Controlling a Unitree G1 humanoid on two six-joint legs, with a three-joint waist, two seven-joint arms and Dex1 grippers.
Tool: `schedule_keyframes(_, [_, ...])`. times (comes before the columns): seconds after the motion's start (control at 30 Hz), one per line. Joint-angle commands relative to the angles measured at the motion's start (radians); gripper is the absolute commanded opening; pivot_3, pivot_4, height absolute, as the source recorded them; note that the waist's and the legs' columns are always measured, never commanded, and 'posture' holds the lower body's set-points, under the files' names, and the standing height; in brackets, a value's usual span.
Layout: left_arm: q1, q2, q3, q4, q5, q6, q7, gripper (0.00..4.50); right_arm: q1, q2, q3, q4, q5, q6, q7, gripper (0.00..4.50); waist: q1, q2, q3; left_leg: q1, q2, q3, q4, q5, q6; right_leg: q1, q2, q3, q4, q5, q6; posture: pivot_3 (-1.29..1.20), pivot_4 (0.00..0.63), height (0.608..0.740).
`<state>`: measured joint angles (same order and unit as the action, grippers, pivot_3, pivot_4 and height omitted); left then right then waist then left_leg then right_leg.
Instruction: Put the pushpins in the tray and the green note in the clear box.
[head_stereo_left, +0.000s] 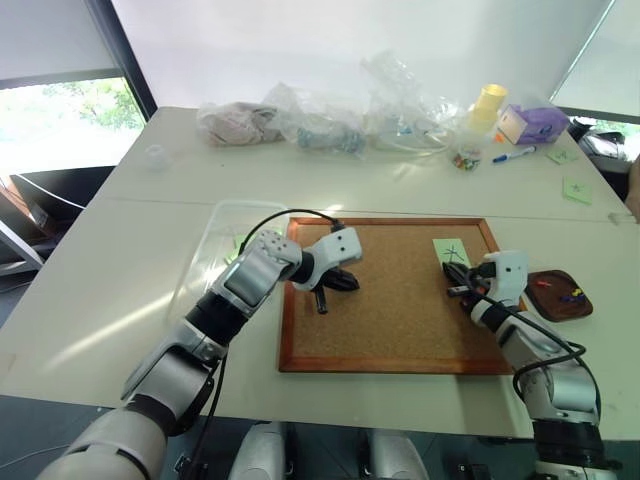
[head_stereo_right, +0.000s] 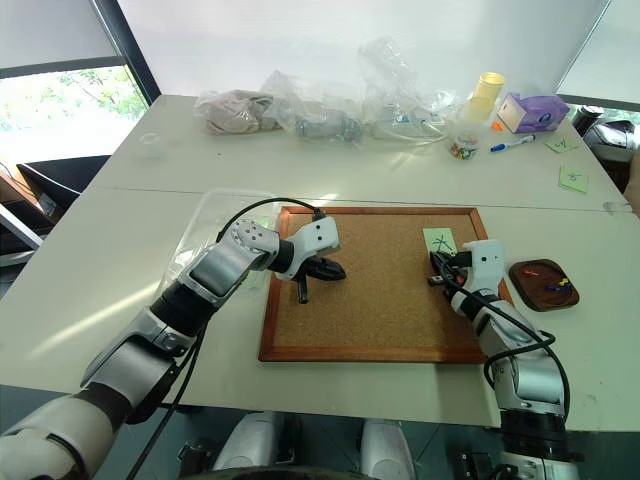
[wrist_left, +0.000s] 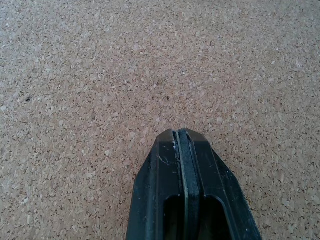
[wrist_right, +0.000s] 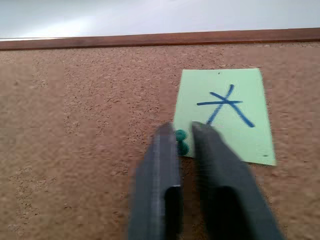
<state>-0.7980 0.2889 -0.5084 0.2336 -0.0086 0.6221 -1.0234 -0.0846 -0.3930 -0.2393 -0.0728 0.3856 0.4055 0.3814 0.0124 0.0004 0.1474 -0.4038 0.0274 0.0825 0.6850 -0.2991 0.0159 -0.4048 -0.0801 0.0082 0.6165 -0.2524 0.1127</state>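
The green note (wrist_right: 225, 115), marked with a blue cross, lies on the cork board (head_stereo_left: 400, 310) near its far right corner. A green pushpin (wrist_right: 181, 142) sits at the note's near corner, and my right gripper (wrist_right: 182, 135) is slightly open around it. To the right of the board stands the dark brown tray (head_stereo_left: 548, 303) holding a red pushpin (head_stereo_left: 541, 283) and blue and yellow ones (head_stereo_left: 572, 295). The clear box (head_stereo_left: 215, 245) stands left of the board. My left gripper (head_stereo_left: 342, 282) hovers shut over the board's left part, holding nothing.
Crumpled clear plastic bags (head_stereo_left: 320, 125) line the table's far side, with a yellow cup (head_stereo_left: 489, 103), a purple block (head_stereo_left: 535, 122), a blue marker (head_stereo_left: 513, 154) and a small cup of pins (head_stereo_left: 465, 158). Other green notes (head_stereo_left: 576, 189) lie at the far right.
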Motion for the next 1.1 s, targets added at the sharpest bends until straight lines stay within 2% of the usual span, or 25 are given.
schedule_keyframes(0.03, [0.019,0.0,-0.037,0.039,0.039,0.017,0.018,0.0,-0.011,0.005,-0.013,-0.012,0.005,-0.009,0.0,0.09,0.0,0.0,0.0,0.0,0.0,0.0,0.0,0.0,0.0,0.0,0.0,0.0,0.0,0.0,0.0,0.0,0.15,0.738])
schedule_keyframes(0.33, [0.021,0.01,-0.052,0.051,0.054,0.012,0.017,0.0,0.003,0.006,-0.066,-0.078,0.029,-0.113,0.028,0.09,0.001,0.0,0.0,0.0,0.0,0.0,0.0,0.0,0.0,0.0,0.0,0.0,0.0,0.0,0.0,0.0,0.15,0.738])
schedule_keyframes(0.63, [0.021,0.001,-0.053,0.065,0.052,0.004,0.015,0.0,-0.006,-0.004,-0.086,-0.088,0.032,-0.135,0.035,0.09,0.0,0.0,0.0,0.001,0.0,0.0,0.0,0.0,0.0,0.001,0.0,0.0,0.0,0.0,0.0,0.0,0.15,0.738])
schedule_keyframes(0.73, [-0.003,-0.037,0.019,0.071,-0.003,-0.008,0.028,0.0,0.003,-0.004,-0.081,-0.097,0.026,-0.138,0.036,0.09,0.002,0.0,0.0,0.001,0.0,0.0,0.0,0.0,0.0,0.001,0.0,0.0,0.0,0.0,0.0,0.0,0.15,0.738])
schedule_keyframes(0.83, [-0.059,-0.102,0.175,0.046,-0.15,0.041,0.0,0.0,0.013,-0.012,-0.081,-0.12,0.02,-0.139,0.036,0.09,0.003,-0.001,0.001,0.0,0.0,0.0,0.0,0.001,0.001,0.001,-0.001,0.0,0.0,0.0,0.0,0.0,0.15,0.738])
schedule_keyframes(0.87, [-0.081,-0.118,0.227,0.032,-0.205,0.084,-0.014,0.7,0.016,-0.016,-0.082,-0.131,0.018,-0.137,0.036,0.0,0.001,-0.002,0.002,-0.002,0.0,0.0,0.0,0.001,0.002,-0.002,-0.002,0.0,0.0,0.0,0.0,0.0,0.15,0.738])
schedule_keyframes(0.9, [-0.117,-0.141,0.301,0.022,-0.283,0.147,-0.019,0.96,0.02,-0.023,-0.084,-0.148,0.018,-0.134,0.037,0.0,0.001,-0.003,0.003,-0.005,0.0,0.0,0.0,0.001,0.002,-0.005,-0.001,0.0,0.0,0.0,0.001,0.0,0.15,0.738])
schedule_keyframes(1.0, [-0.189,-0.175,0.419,0.021,-0.407,0.243,-0.01,2.42,0.029,-0.039,-0.088,-0.188,0.019,-0.125,0.038,0.0,-0.002,-0.003,0.004,-0.008,-0.002,0.0,0.0,0.001,0.002,-0.007,-0.001,0.0,0.0,0.002,0.005,0.0,0.15,0.738])
schedule_keyframes(1.1, [-0.282,-0.229,0.537,0.13,-0.485,0.313,0.079,3.83,0.04,-0.06,-0.094,-0.258,0.024,-0.107,0.035,0.0,-0.006,-0.003,0.004,-0.006,-0.002,0.0,-0.001,0.001,0.002,-0.007,0.0,0.0,0.0,0.001,0.007,0.0,0.15,0.738])
